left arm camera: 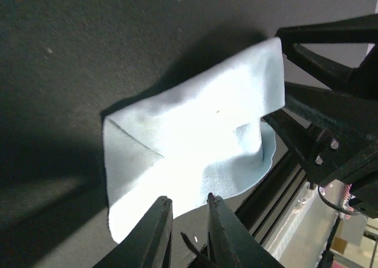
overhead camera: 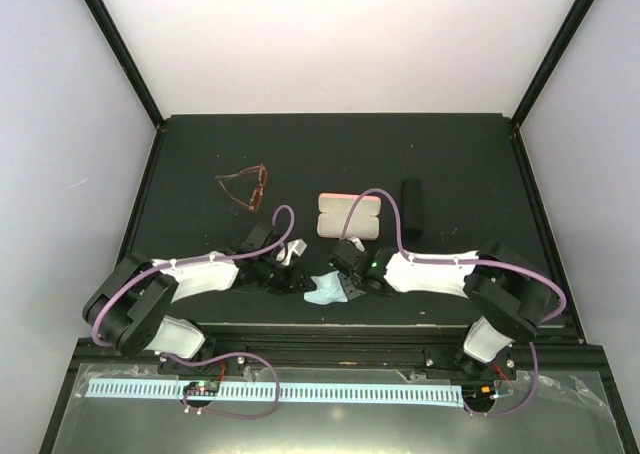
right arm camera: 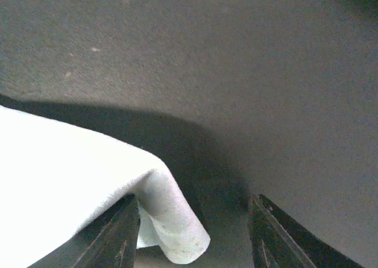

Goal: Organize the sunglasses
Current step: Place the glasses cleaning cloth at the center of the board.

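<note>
Left arm (overhead camera: 190,274) and right arm (overhead camera: 430,272): white shells, black joints, a purple cable (overhead camera: 380,199) each; left gripper (left arm camera: 188,200) all black

The sunglasses (overhead camera: 245,187) are set at the far left of the table (overhead camera: 470,154). A case (overhead camera: 350,215) is placed to their right, near the middle, with a second case (overhead camera: 411,212) just right of it. A cloth (overhead camera: 325,290) is laid before the first case, between the left gripper (left arm camera: 188,201) and the right gripper (right arm camera: 195,204).
</note>
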Robot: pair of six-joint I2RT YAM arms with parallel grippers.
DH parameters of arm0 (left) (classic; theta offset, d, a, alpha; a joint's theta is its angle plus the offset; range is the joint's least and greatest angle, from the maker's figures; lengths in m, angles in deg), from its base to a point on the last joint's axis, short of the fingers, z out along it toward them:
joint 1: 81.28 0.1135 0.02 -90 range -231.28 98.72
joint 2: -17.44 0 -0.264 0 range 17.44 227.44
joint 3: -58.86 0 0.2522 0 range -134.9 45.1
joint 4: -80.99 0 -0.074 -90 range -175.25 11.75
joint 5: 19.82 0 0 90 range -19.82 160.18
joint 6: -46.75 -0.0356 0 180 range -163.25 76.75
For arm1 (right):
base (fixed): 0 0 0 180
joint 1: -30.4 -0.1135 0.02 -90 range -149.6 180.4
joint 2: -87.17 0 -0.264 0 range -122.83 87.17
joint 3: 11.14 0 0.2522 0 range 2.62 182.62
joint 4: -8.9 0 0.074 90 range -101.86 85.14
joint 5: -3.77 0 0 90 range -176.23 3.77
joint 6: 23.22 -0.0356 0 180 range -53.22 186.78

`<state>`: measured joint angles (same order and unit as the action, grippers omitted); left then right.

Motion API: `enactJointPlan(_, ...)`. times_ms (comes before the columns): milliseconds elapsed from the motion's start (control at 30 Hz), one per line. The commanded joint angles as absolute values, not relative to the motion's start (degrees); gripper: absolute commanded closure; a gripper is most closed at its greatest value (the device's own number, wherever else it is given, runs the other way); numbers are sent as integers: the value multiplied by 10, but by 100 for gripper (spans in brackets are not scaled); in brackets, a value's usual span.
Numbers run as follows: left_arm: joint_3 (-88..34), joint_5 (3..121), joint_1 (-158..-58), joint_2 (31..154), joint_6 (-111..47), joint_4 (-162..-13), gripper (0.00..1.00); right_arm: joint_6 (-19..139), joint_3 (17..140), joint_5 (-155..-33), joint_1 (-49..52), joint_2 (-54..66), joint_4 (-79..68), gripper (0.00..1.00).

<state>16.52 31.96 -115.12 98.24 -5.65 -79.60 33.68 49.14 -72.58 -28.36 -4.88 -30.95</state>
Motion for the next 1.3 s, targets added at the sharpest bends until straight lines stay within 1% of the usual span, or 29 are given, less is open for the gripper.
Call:
enactJointPlan(0,181,289,-1167,996,-40,-846,82,351,516,-712,-280,-65,-274,50)
enactJointPlan(167,190,311,-1174,1020,-39,-846,82,355,540,-689,-275,-95,-277,61)
enactJointPlan(200,191,322,-1174,1023,-39,-842,83,356,544,-678,-274,-100,-278,65)
enactJointPlan(433,179,433,-1174,1027,-49,-778,87,362,574,-604,-271,-121,-299,76)
enactJointPlan(600,159,503,-1173,996,-58,-717,90,367,604,-591,-271,-112,-325,90)
enactJointPlan(800,115,585,-1172,936,-63,-655,94,371,604,-642,-271,-76,-328,90)
enactJointPlan(833,110,598,-1172,932,-64,-647,94,368,599,-653,-271,-68,-325,89)
enactJointPlan(933,106,610,-1169,922,-70,-641,94,353,576,-683,-271,-48,-312,78)
enactJointPlan(1033,116,545,-1169,912,-79,-685,93,332,551,-703,-271,-29,-304,69)
enactJointPlan(1100,125,482,-1170,913,-80,-727,90,316,536,-709,-271,-21,-303,66)
enactJointPlan(1200,132,402,-1169,941,-74,-781,89,308,515,-747,-270,-19,-287,66)
enactJointPlan(1267,138,376,-1170,959,-65,-811,89,309,505,-779,-271,-22,-262,68)
